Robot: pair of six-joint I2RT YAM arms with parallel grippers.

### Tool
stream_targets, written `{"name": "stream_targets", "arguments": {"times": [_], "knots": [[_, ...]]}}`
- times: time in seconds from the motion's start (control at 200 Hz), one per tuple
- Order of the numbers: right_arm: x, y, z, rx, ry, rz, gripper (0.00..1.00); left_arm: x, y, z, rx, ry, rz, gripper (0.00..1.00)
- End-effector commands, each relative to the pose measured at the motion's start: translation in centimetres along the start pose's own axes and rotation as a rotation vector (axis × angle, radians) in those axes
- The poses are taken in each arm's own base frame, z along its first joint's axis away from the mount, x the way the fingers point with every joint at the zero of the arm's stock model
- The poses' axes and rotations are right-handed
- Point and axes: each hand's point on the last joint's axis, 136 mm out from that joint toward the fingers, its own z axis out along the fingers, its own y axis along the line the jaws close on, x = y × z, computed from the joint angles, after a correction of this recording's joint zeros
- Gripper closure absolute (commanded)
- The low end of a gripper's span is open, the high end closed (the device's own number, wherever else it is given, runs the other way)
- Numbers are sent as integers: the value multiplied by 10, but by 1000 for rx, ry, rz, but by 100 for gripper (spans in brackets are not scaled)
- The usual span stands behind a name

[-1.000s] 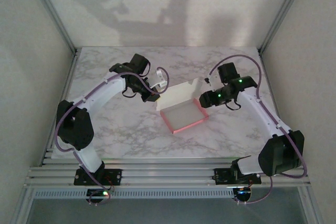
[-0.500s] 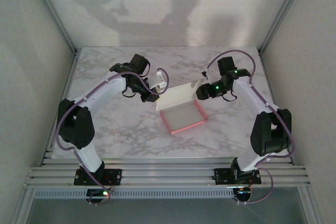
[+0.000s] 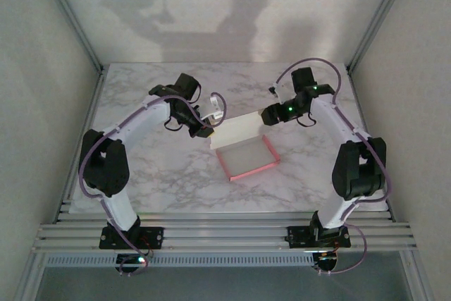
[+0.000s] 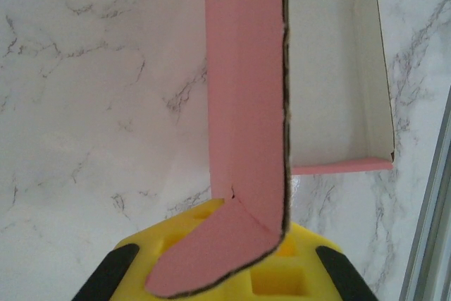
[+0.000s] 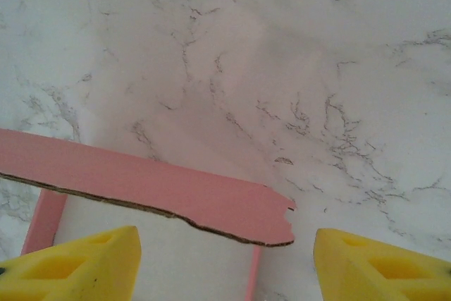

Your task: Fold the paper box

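Hidden, top view: the left gripper [image 3: 209, 129] sits under its own dark wrist, so its fingertips are hard to make out there. The right gripper [image 3: 267, 115] is also a dark mass against the box edge.
Cut off, left wrist view: the yellow pads [image 4: 310, 252] are cropped by the bottom edge. The upright pink wall runs out of the top of the picture.
Cut off, right wrist view: only the tips of the two yellow fingers [image 5: 77, 262] show at the lower corners. The box floor is cropped below.
Hard to tell: how deep the pink tab goes between the left pads.
Paper box [image 3: 246, 153]: lies near the middle of the marble table [image 3: 155, 167], between the two arms. It is a shallow open tray with a white inside and pink outer walls, and its rear panel is raised.
Left gripper [image 4: 225, 267]: closed, with the pads together. A folded pink corner tab of the paper box [image 4: 246, 103] lies pinched at the pads, and the wall rises straight away from them.
Right gripper [image 5: 225, 259]: jaws wide apart, holding nothing. The ragged pink edge of the paper box [image 5: 176, 192] crosses the gap between the fingers, and it touches neither.
Surroundings: a metal frame rail [image 4: 430, 209] runs along the right side of the left wrist view. A green light [image 3: 290, 109] shows on the right arm.
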Motion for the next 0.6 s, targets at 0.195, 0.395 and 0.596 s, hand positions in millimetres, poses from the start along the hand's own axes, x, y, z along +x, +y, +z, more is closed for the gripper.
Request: {"name": "stream_targets", "arguments": {"times": [0.195,0.395,0.596], "knots": [[-19,-2,-1,-16,-33,-42,34,11,-1,4,31,39,-21,97],[-19,1,3,-43,-24,-38,35,11,1,4,33,40,-29,97],[-13,7,-3,-52,-22,-27,43,10,5,5,29,39,-39,97]]}}
